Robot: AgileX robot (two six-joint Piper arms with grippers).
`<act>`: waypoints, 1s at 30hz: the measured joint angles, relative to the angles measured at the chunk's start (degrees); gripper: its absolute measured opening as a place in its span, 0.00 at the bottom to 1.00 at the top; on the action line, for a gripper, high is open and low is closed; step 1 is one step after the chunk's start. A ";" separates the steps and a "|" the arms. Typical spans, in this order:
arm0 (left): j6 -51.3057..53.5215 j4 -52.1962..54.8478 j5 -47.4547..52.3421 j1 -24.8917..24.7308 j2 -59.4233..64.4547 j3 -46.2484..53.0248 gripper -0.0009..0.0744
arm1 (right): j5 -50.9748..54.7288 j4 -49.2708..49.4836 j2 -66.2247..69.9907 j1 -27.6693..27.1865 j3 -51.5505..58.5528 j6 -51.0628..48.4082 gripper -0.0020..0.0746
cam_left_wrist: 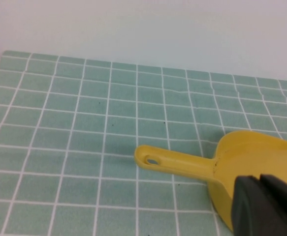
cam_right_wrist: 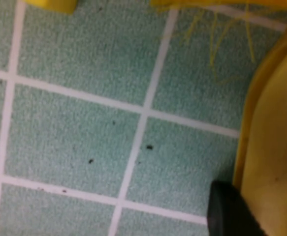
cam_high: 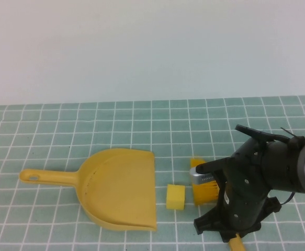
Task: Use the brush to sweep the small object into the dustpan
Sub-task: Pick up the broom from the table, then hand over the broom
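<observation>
The yellow dustpan (cam_high: 122, 188) lies flat with its handle pointing left and its open mouth to the right. The small object (cam_high: 175, 197), a pale-yellow cube, sits just right of that mouth. The brush (cam_high: 204, 189) lies right of the cube, bristles toward it. My right gripper (cam_high: 229, 231) is low over the brush handle. In the right wrist view one dark finger (cam_right_wrist: 229, 211) presses against the yellow handle (cam_right_wrist: 271, 147). My left gripper (cam_left_wrist: 261, 204) hovers shut and empty off to the front left of the dustpan (cam_left_wrist: 182, 162).
Green tiled mat (cam_high: 142, 125) with white grid lines covers the table. A plain pale wall stands behind. The right arm's black body (cam_high: 267, 172) and its cables fill the right front area.
</observation>
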 joint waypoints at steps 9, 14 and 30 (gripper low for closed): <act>0.00 -7.56 0.79 0.00 0.00 0.00 0.01 | 2.92 -5.43 -1.44 0.00 0.19 0.49 0.27; 4.59 -21.56 4.26 0.00 0.00 -0.10 0.04 | 3.83 -6.70 -8.54 0.00 0.47 0.57 0.27; 21.44 -63.83 18.45 0.00 0.00 -0.10 0.69 | -2.80 19.92 -27.41 12.30 -2.91 -18.54 0.27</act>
